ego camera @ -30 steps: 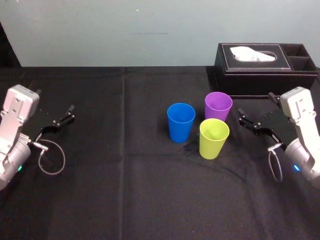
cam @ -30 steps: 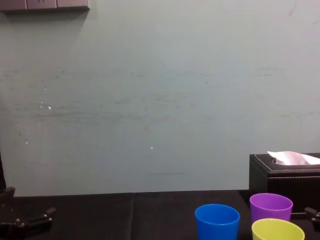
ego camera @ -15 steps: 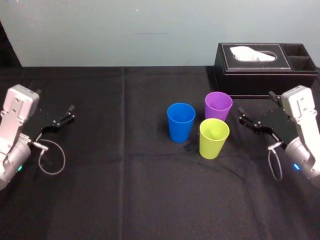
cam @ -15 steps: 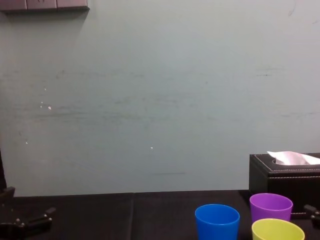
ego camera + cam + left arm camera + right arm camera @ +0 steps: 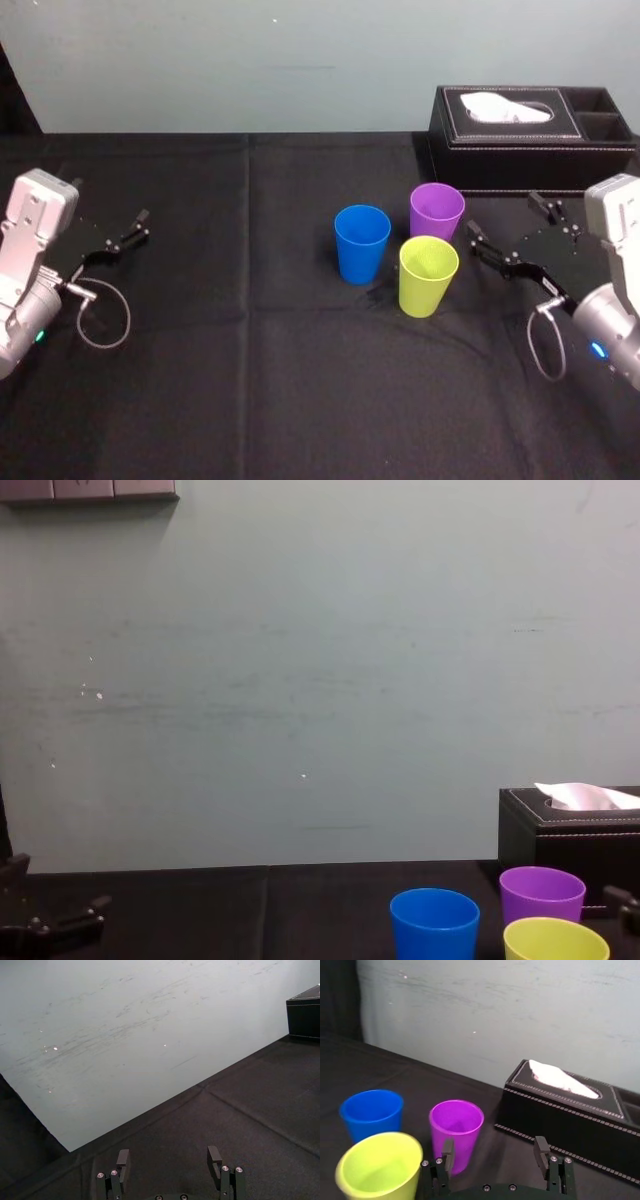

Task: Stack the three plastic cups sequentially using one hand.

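Note:
Three plastic cups stand upright close together at the table's middle right: the blue cup (image 5: 361, 243) on the left, the purple cup (image 5: 436, 211) behind, and the yellow-green cup (image 5: 428, 276) in front. My right gripper (image 5: 503, 217) hovers open just right of the purple and yellow-green cups, with nothing between its fingers. In the right wrist view the right gripper (image 5: 494, 1149) points between the purple cup (image 5: 456, 1122) and the tissue box, with the yellow-green cup (image 5: 377, 1165) and the blue cup (image 5: 370, 1112) off to one side. My left gripper (image 5: 108, 205) rests open at the far left.
A black tissue box (image 5: 530, 135) with a white tissue sits at the back right, just behind the right gripper. A black cloth (image 5: 250, 380) covers the table, and a pale wall (image 5: 250, 60) rises behind it. The left wrist view shows the open left gripper (image 5: 168, 1157) over bare cloth.
The right arm's body has shifted right and toward the table's front, and its open fingers have edged a little closer to the cups. The cups and left arm have not moved.

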Controlling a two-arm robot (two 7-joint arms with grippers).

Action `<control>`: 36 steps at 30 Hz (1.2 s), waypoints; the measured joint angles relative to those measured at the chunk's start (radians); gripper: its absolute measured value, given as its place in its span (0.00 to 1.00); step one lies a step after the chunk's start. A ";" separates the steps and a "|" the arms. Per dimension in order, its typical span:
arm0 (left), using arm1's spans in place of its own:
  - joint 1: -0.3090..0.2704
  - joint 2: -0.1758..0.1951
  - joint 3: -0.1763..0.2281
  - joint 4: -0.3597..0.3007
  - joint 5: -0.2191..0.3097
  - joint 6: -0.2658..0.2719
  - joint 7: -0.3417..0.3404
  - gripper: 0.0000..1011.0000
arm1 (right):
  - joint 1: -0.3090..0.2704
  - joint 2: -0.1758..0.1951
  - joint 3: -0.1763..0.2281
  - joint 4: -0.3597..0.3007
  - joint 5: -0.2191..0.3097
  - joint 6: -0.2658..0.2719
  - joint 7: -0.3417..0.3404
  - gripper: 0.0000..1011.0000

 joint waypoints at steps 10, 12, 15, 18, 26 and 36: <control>0.000 0.000 0.000 0.000 0.000 0.000 0.000 1.00 | -0.185 0.066 0.068 -0.147 0.035 0.023 0.008 0.99; 0.000 0.000 0.000 0.000 0.000 0.000 0.000 1.00 | -0.208 0.071 0.075 -0.158 0.036 0.021 0.010 0.99; 0.000 0.000 0.000 0.000 0.000 0.000 0.000 1.00 | -0.243 0.074 0.081 -0.173 0.037 0.010 0.021 0.99; 0.000 0.000 0.000 0.000 0.000 0.000 0.000 1.00 | -0.259 0.067 0.078 -0.176 0.037 -0.001 0.039 0.99; 0.000 0.000 0.000 0.000 0.000 0.000 0.000 1.00 | -0.235 0.015 0.048 -0.141 0.027 -0.018 0.091 0.99; 0.000 0.000 0.000 0.000 0.000 0.000 0.000 1.00 | -0.181 -0.050 0.038 -0.086 0.022 0.001 0.124 0.99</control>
